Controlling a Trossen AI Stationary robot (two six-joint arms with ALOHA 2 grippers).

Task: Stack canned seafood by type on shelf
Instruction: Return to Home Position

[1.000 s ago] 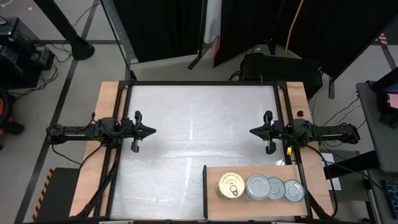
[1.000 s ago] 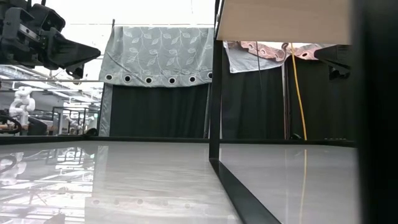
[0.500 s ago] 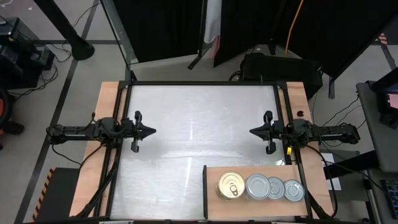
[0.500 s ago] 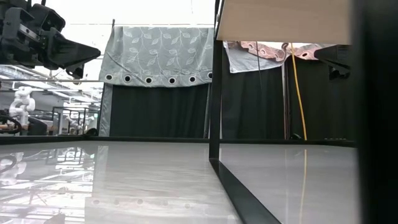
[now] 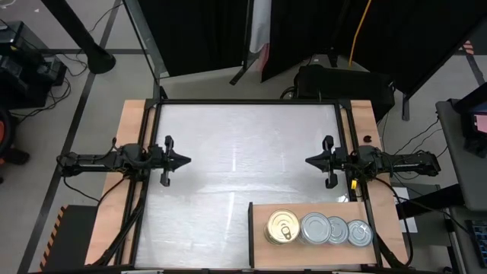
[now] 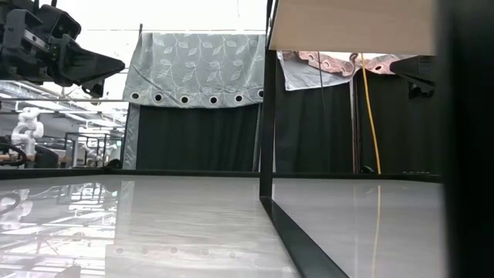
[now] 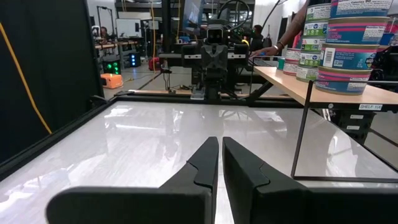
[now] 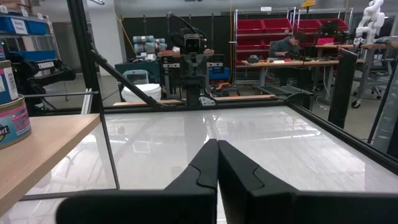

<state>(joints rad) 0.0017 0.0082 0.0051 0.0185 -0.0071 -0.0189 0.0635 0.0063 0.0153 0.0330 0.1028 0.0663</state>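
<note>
The canned seafood stands in stacks in a row on the shelf (image 5: pixel 304 211), a light-brown board raised on a thin black frame at the table's near right. From above I see one gold pull-ring top (image 5: pixel 282 227) and three silver tops (image 5: pixel 313 227) (image 5: pixel 337 230) (image 5: pixel 359 233). The left wrist view shows the stacks from the side (image 7: pixel 348 50). My left gripper (image 5: pixel 186 160) hangs level at the table's left edge, shut and holding nothing. My right gripper (image 5: pixel 308 160) faces it from the right edge, shut and holding nothing.
The white glossy tabletop (image 5: pixel 228 152) lies between the two grippers. Wooden side strips (image 5: pixel 133 122) run along both sides. The shelf's black frame legs (image 6: pixel 267 116) stand on the table near its front right. People and workbenches show in the room beyond.
</note>
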